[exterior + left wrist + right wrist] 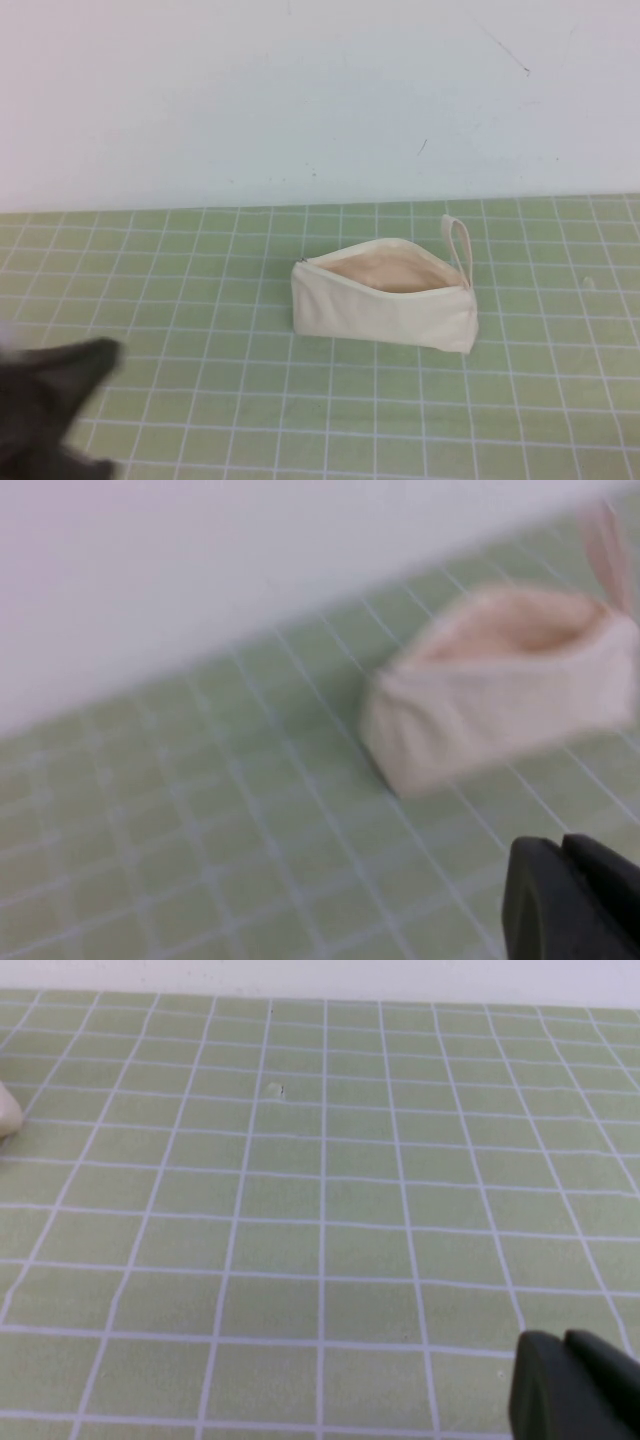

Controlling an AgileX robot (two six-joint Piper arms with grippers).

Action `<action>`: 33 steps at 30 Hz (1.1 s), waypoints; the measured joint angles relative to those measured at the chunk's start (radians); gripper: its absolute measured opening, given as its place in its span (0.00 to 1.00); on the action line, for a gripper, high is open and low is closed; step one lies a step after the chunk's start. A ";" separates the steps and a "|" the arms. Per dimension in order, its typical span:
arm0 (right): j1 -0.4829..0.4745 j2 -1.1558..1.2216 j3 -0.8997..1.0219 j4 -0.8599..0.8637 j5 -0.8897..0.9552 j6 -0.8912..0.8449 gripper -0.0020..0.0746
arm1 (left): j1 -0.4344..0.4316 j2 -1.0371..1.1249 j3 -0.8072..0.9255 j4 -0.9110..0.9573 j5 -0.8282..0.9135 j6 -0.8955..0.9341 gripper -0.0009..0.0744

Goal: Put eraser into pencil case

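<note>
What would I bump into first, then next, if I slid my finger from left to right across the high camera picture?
Dark blurry left gripper at the near left corner → cream-white fabric zip pencil case, lying open on the green grid mat → its thin loop strap. No eraser shows, and the right gripper is out of this view.

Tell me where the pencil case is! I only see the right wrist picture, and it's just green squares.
Observer: The pencil case lies on the green mat in the high view, near the white wall. It is unzipped, with its beige lining showing.
Operator: Where are the hands?
Observer: The left hand is a dark blur at the mat's near left corner, left of the case and not touching it. Your right hand shows only in your own view; the high view doesn't catch it.
Operator: And the eraser?
Observer: No view shows it, neither on the mat nor in the case's opening.
</note>
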 joint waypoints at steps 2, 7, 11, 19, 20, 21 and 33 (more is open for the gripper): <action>0.000 0.000 0.000 0.000 0.000 0.000 0.03 | 0.082 -0.096 0.054 0.012 -0.047 0.002 0.01; 0.000 0.000 0.000 0.000 0.000 0.000 0.03 | 0.264 -0.298 0.220 0.017 -0.125 -0.046 0.01; 0.000 0.000 0.000 0.000 0.000 0.000 0.03 | 0.368 -0.458 0.362 -0.025 -0.166 -0.058 0.01; 0.000 0.000 0.000 0.000 0.000 0.000 0.03 | 0.477 -0.675 0.572 -0.128 -0.142 -0.095 0.01; 0.000 0.000 0.000 0.000 0.000 0.000 0.03 | 0.478 -0.679 0.577 -0.138 -0.121 -0.102 0.01; 0.000 -0.002 0.000 0.000 0.000 0.000 0.03 | 0.480 -0.679 0.578 -0.138 -0.101 -0.104 0.01; 0.000 -0.001 0.000 0.000 0.000 0.000 0.03 | 0.480 -0.679 0.573 -0.159 0.006 -0.104 0.01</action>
